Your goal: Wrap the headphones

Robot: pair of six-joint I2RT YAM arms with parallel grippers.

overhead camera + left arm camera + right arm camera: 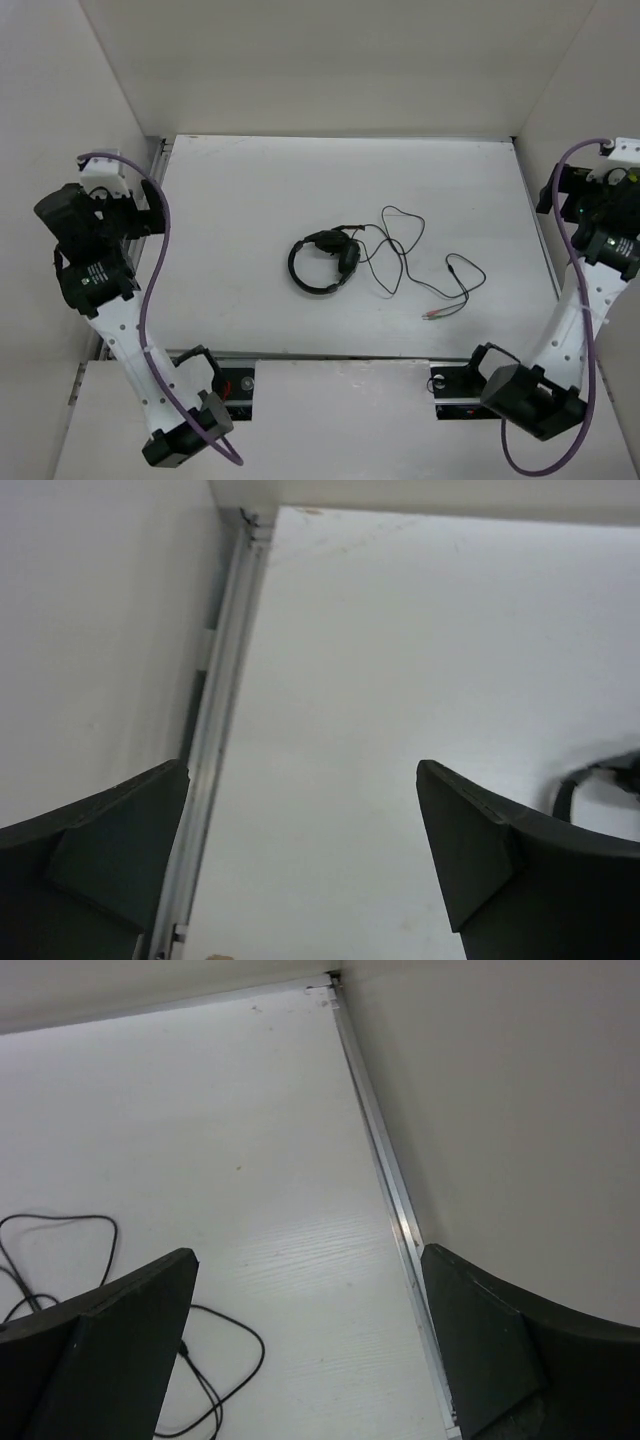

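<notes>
Across the middle of the room, the white table (250,200) is taking up nearly everything, with pale walls closing it in on three sides. At its near corners the left arm (110,320) and the right arm (580,300) are folding up and outward, each hanging over its own edge, well apart from the work. The left gripper (302,765) is standing wide, with only bare tabletop showing between its fingers. The right gripper (309,1252) is gaping just as wide, holding nothing either.

The headphones (325,262) are lying flat near the centre of the table, the earcups resting close together. Their cable (60,1217) is sprawling off to the right in loose, wandering loops (not one turn of it is going round the headset), and the coloured plugs (432,315) are lying at its nearer end.

By my reckoning the wrapping is not yet beginning: gathering the cable and winding it are both waiting to be done.
</notes>
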